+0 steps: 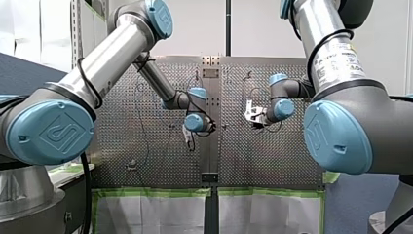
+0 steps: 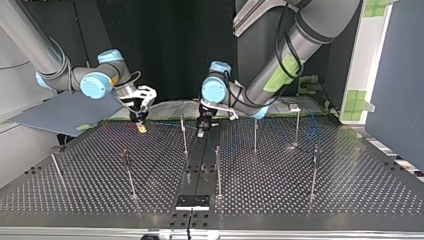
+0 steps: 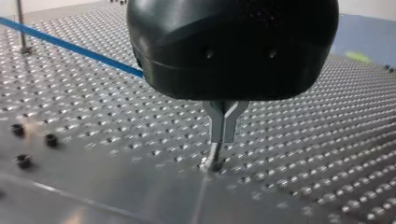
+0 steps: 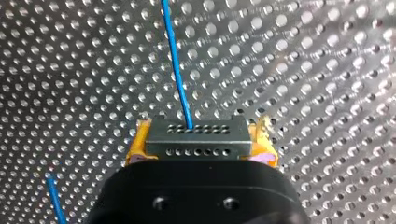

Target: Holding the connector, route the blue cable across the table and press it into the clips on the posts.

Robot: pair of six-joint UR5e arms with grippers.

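Routing barely begun: right gripper (image 4: 201, 140) fingers clamp the connector (image 4: 196, 145), left gripper (image 3: 223, 128) fingers closed around the blue cable; next, draw the cable (image 4: 176, 60), leaving at twelve o'clock, to a post (image 2: 183, 131).

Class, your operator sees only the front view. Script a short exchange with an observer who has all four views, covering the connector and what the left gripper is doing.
Operator: From the front view I can't see what my right gripper holds. Does it have the connector?
Observer: Yes. In the right wrist view the right gripper is shut on the grey connector, with the blue cable running out of its face.
Operator: And my left gripper?
Observer: In the left wrist view the left gripper has its metal fingers closed around the cable, tips low over the perforated table.
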